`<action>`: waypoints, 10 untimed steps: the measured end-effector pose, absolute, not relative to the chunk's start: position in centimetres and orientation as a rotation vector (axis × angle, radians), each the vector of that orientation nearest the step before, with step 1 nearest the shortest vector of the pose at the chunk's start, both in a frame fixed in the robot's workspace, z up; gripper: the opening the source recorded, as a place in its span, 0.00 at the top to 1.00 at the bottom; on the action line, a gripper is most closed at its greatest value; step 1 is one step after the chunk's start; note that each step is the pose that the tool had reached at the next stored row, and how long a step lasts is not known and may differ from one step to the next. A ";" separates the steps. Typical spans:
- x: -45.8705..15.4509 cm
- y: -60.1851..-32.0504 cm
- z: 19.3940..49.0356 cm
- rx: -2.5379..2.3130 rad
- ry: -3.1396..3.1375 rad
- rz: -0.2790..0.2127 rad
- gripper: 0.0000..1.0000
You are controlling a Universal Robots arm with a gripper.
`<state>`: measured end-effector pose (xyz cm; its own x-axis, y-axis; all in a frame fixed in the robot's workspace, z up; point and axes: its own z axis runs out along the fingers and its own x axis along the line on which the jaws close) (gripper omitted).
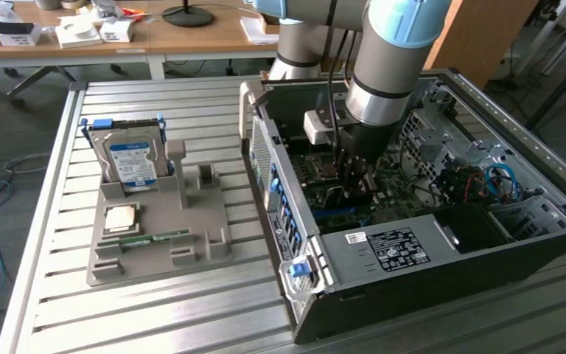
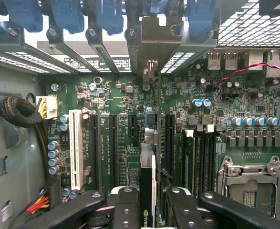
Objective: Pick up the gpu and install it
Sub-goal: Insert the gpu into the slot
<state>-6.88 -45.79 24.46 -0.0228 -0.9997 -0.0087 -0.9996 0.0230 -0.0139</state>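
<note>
In the exterior view the gripper (image 1: pixel 355 175) reaches down inside the open steel computer case (image 1: pixel 441 299), over the board. In the wrist view its black jaws are closed on the gpu (image 2: pixel 147 186), a thin card seen edge-on. Its long axis runs parallel with the dark expansion slots (image 2: pixel 114 143) on the green motherboard (image 2: pixel 125 95) directly beneath.

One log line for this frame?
step: install | gripper: shut on gpu | where: inside case, gpu edge-on over motherboard slots | seated: cannot tell
</note>
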 end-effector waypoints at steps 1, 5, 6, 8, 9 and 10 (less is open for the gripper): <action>-6.9 -45.8 24.5 -2.185 2.235 -0.006 0.74; -6.9 -45.8 24.5 -2.185 2.235 -0.006 0.74; -6.9 -45.8 24.5 -2.185 2.235 -0.006 0.74; -6.9 -45.8 24.5 -2.185 2.235 -0.006 0.74; -6.9 -45.8 24.5 -2.184 2.235 -0.006 0.74; -7.0 -45.8 24.5 -2.184 2.235 -0.006 0.74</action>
<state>-7.00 -45.79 24.46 -0.0230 -0.9997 -0.0088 -0.9996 0.0231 -0.0142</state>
